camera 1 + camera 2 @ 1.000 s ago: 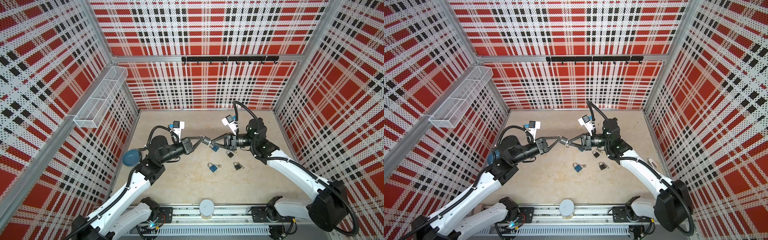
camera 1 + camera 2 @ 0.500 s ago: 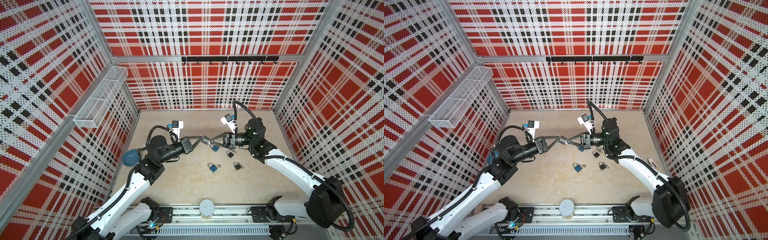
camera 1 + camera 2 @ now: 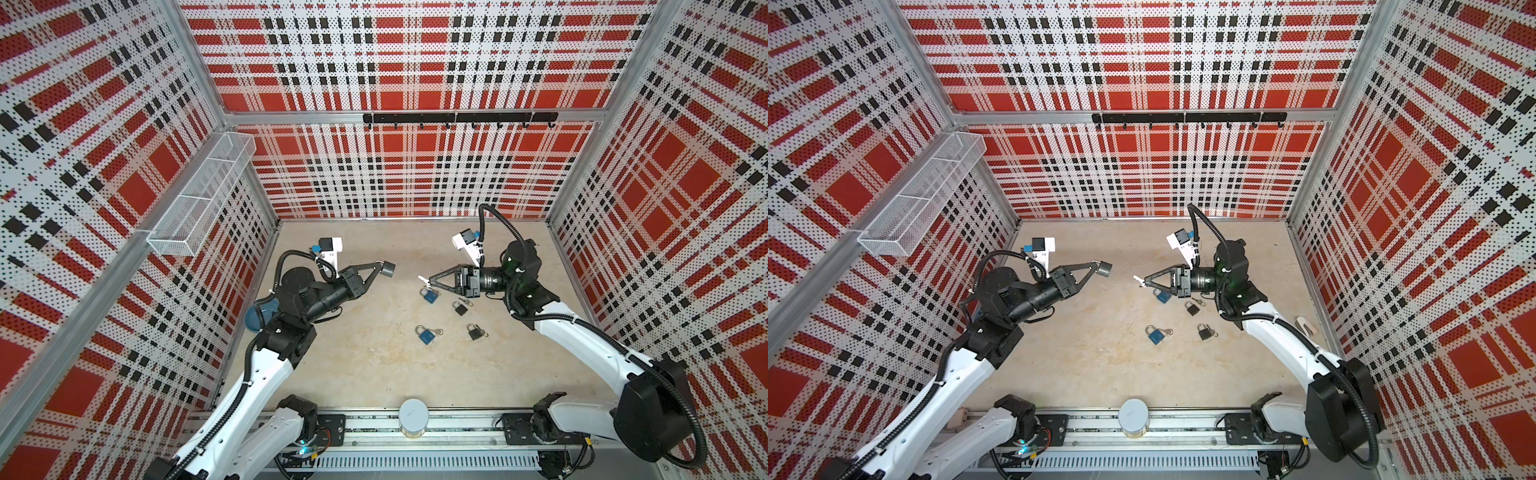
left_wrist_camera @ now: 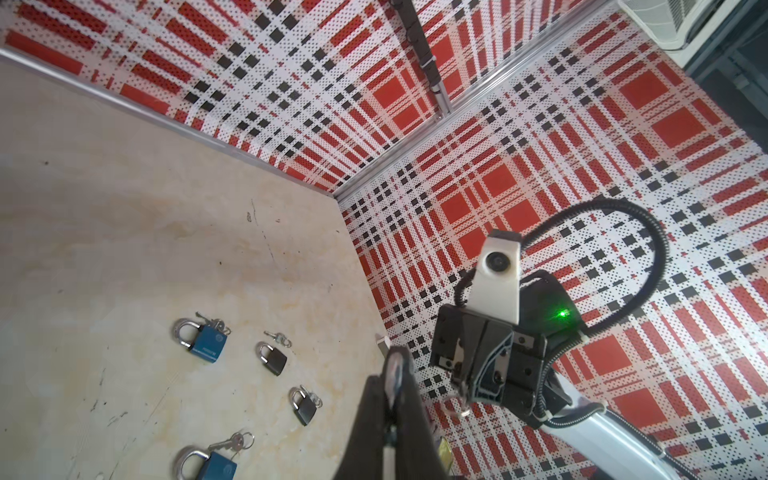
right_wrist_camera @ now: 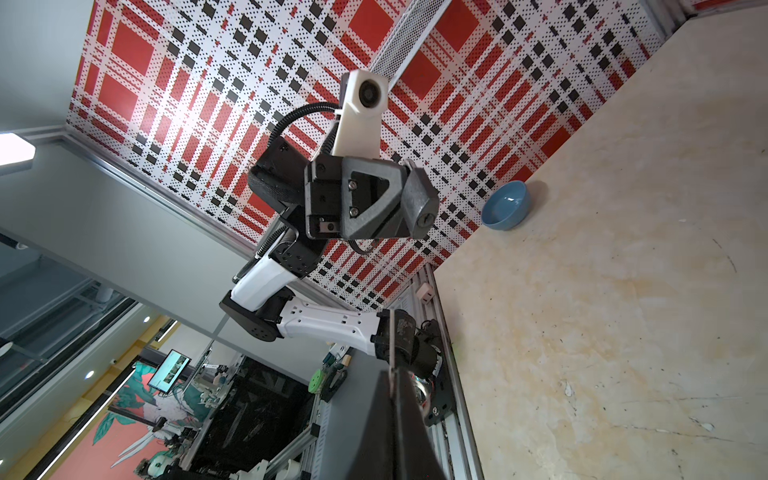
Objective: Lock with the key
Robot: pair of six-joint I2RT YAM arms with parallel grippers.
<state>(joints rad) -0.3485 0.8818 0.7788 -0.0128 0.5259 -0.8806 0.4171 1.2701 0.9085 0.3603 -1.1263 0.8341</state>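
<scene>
Four padlocks [image 3: 424,334] lie on the tabletop [image 3: 374,374] right of centre while, in mid-air, the left jaws clamp a fifth, dark padlock [image 3: 389,269] and the right jaws pinch a silver key [image 3: 422,279], lock and key facing but apart.

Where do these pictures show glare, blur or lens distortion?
Right wrist view: glare washes out a patch of the side wall, and the ceiling lamp is blown out. Left wrist view: the left gripper, close to the lens, is dark and soft; the loose blue padlock is sharp. Both top views: the plaid lines of the back wall look curved, likely lens distortion.
</scene>
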